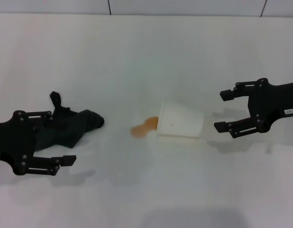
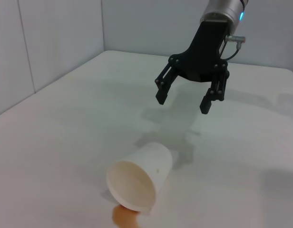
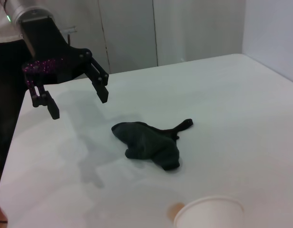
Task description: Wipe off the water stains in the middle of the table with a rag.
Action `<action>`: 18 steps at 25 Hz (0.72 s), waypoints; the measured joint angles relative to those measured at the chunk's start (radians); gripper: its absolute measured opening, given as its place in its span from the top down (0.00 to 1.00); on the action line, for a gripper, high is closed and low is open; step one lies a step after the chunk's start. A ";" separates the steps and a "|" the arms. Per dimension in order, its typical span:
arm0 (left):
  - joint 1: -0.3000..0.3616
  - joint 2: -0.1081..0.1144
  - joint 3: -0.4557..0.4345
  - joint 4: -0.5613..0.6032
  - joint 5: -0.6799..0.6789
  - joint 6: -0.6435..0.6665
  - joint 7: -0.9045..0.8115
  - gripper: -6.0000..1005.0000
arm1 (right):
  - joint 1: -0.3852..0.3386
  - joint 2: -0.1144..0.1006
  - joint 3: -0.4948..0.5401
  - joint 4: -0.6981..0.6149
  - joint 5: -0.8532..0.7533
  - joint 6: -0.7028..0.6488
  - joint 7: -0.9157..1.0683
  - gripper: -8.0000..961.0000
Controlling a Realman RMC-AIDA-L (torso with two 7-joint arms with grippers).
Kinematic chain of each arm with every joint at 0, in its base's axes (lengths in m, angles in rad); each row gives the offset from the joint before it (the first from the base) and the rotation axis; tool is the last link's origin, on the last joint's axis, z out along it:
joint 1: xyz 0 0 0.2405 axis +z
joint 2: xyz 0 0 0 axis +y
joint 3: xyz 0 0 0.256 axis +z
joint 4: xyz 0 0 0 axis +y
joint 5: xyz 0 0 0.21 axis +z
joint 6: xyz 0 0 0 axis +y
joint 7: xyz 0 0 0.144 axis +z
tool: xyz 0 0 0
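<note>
The orange-brown water stains (image 1: 142, 128) lie in the middle of the white table (image 1: 137, 57), touching the mouth of a tipped white paper cup (image 1: 180, 126). The dark green-black rag (image 1: 75, 124) lies crumpled to the left of the stains, its loop tail pointing away. My left gripper (image 1: 63, 137) is open and hangs over the rag's left end; the right wrist view shows this gripper (image 3: 79, 105) raised clear of the rag (image 3: 149, 142). My right gripper (image 1: 219, 110) is open and empty, just right of the cup. It also shows in the left wrist view (image 2: 181, 104).
The cup (image 2: 139, 175) lies on its side with its open mouth toward the stains (image 2: 125, 218). Grey wall panels (image 2: 51, 38) stand past the table's far edges. The cup's rim (image 3: 208, 213) and the stains (image 3: 174, 209) show in the right wrist view.
</note>
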 joint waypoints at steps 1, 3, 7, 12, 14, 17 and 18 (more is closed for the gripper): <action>0.000 0.000 0.000 0.000 0.000 0.000 0.000 0.19 | 0.000 0.000 -0.005 0.000 0.000 0.006 0.000 0.12; 0.000 0.000 0.000 -0.001 0.000 -0.001 0.000 0.19 | 0.000 0.000 -0.017 0.000 0.000 0.019 0.001 0.12; 0.000 0.000 0.000 0.000 0.000 -0.004 0.001 0.19 | 0.001 0.001 -0.033 -0.001 0.000 0.025 0.003 0.12; -0.001 0.000 0.000 0.002 0.000 -0.004 0.003 0.19 | 0.009 0.001 -0.037 -0.001 0.000 0.025 0.010 0.12; -0.002 0.000 0.001 0.002 0.000 -0.004 0.003 0.19 | 0.010 0.001 -0.038 -0.001 0.000 0.026 0.013 0.12; -0.003 0.000 0.003 0.001 0.000 -0.004 0.003 0.19 | 0.011 0.001 -0.038 -0.001 0.000 0.027 0.016 0.12; -0.003 0.000 0.004 0.000 0.000 -0.004 0.003 0.19 | 0.014 0.001 -0.039 -0.002 0.000 0.028 0.019 0.12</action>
